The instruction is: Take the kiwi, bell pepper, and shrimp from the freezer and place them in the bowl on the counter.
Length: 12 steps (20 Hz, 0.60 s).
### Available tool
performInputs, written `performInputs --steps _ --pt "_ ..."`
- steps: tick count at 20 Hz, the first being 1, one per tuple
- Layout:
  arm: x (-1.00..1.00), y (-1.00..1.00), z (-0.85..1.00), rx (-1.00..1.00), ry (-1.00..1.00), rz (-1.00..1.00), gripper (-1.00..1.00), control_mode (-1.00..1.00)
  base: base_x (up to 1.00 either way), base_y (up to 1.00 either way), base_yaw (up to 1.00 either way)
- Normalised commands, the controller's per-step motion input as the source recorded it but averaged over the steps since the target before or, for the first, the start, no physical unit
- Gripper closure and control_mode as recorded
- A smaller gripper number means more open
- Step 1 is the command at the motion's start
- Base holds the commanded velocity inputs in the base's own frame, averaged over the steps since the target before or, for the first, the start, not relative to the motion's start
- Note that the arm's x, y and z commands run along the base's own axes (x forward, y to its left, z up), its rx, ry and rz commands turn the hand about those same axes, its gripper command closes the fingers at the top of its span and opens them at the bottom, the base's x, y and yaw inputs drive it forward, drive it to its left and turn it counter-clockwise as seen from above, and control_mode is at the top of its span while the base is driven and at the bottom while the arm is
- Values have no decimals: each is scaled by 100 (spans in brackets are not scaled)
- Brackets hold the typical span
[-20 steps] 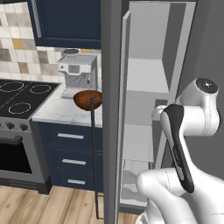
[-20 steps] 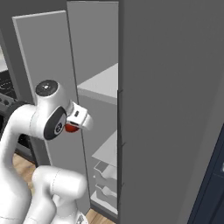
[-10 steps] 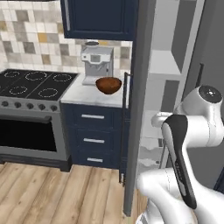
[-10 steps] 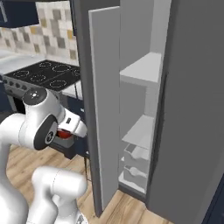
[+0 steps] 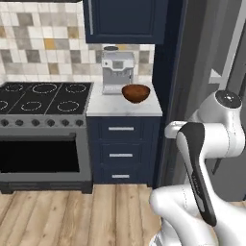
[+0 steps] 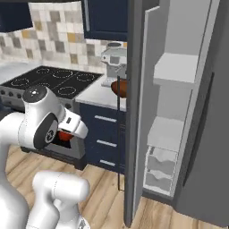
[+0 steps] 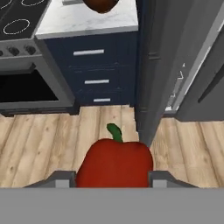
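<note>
We found no readable writing. The end effector [image 7: 113, 181] was clamped on the glossy red bell pepper [image 7: 114, 163] with its green stem. Well beyond it, the reddish-brown bowl [image 5: 136, 92] sat on the counter [image 5: 110, 108].

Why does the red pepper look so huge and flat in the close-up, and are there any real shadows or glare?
Hand view: the bell pepper sits right at the lens, evenly lit, no glare. Left base view: the bowl casts only a faint shadow on the counter. Right base view: soft, flat light.
</note>
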Motion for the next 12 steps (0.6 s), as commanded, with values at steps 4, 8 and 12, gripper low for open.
performInputs --steps 4,8,12 --pt "0 0 0 0 0 0 100 100 78 100 -44" --pt "0 0 0 0 0 0 100 100 100 85 -48" --pt "0 0 0 0 0 0 100 100 100 52 -48"
